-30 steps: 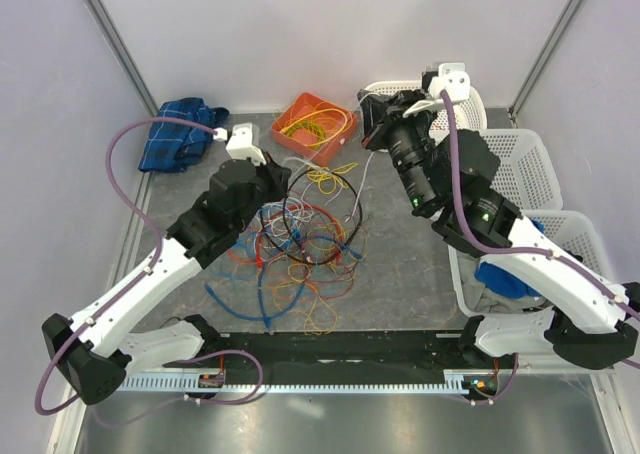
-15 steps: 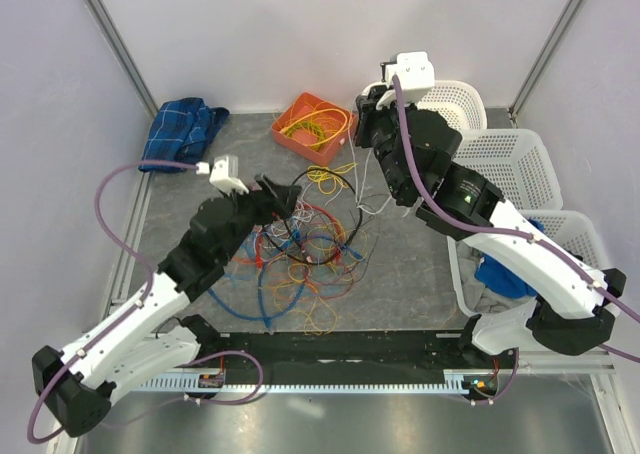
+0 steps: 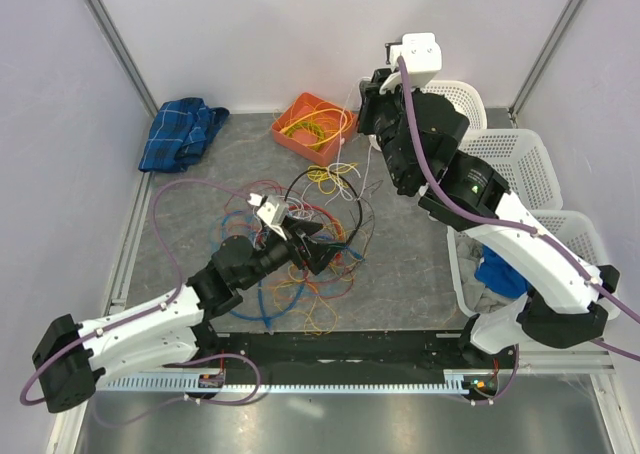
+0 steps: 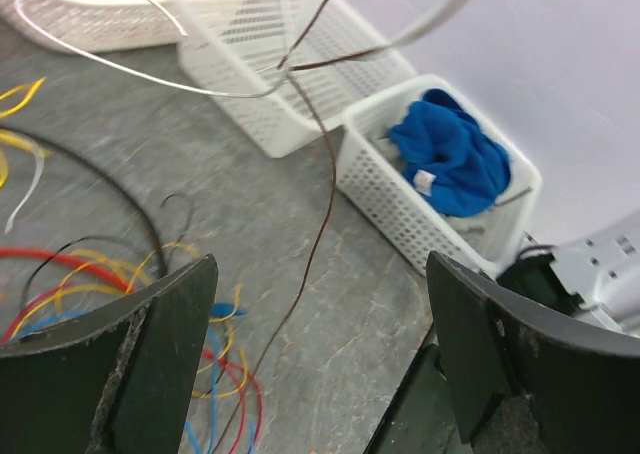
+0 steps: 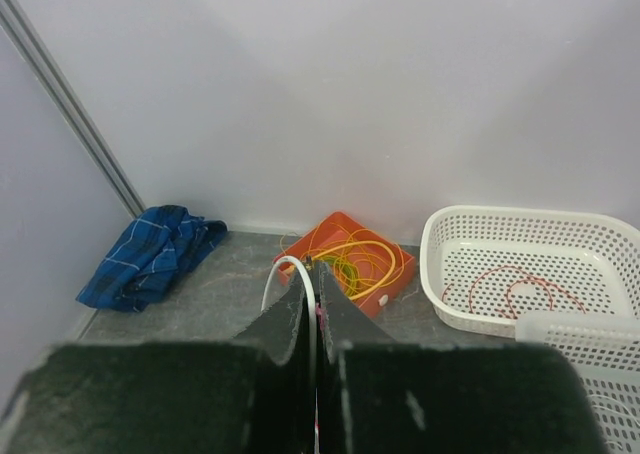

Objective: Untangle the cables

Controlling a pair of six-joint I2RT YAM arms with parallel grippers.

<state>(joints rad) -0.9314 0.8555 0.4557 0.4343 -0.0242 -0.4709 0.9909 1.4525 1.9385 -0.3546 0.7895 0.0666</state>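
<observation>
— Seen from above, how are the left jaws being held?
— They are being held wide apart, low over the tangle of cables (image 3: 300, 289) lying mid-tabletop (image 3: 410, 264). Nothing is being gripped. The right jaws are being held high near the orange tray (image 3: 315, 124), and a white cable (image 3: 350, 169) is being dangled from them towards the tangle.
— And in the left wrist view?
— The left jaws are being shown fully spread. A thin dark wire (image 4: 322, 224) is crossing the gap without being clasped, and coloured cables are lying on the tabletop beneath.
— And in the right wrist view?
— The right jaws are being pressed together, and the white cable (image 5: 283, 274) is being pinched at their tips.
</observation>
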